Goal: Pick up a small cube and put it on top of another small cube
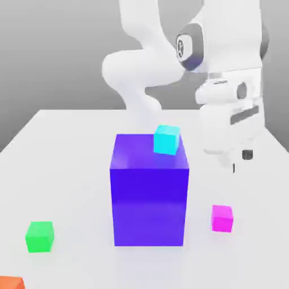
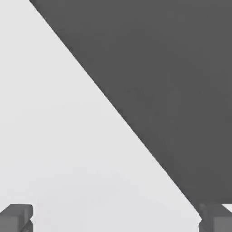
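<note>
Small magenta-pink cube (image 1: pixel 222 218) resting on the white table (image 1: pixel 68 169), near the exterior view's right, just beside the lower right corner of the big blue-violet block (image 1: pixel 149 195) but apart from it. Untouched, nothing around it. Cyan cube (image 1: pixel 167 140) sitting tilted on the block's top, near its back right edge. Green cube (image 1: pixel 39 236) well apart at the exterior view's left; a sliver of an orange object (image 1: pixel 11 283) at the bottom left corner.

Gripper (image 1: pixel 240 161) hanging above the table, higher than the magenta cube and farther back — released, jaws spread wide with nothing between them, both fingertips (image 2: pixel 17 217) framing bare table and the table's edge in the hand view.

Step in hand, by the look of it: the approach. To do it well — bring the hand straight over the magenta cube first, then descend vertically. Square the fingers to two opposite flat faces, not the corners. Keep clear of the tall block on the way down. Close only once the pads straddle the cube's middle; grip low enough to stop it pivoting. Risk: a nudge sideways, since so light a cube probably slides easily.
</note>
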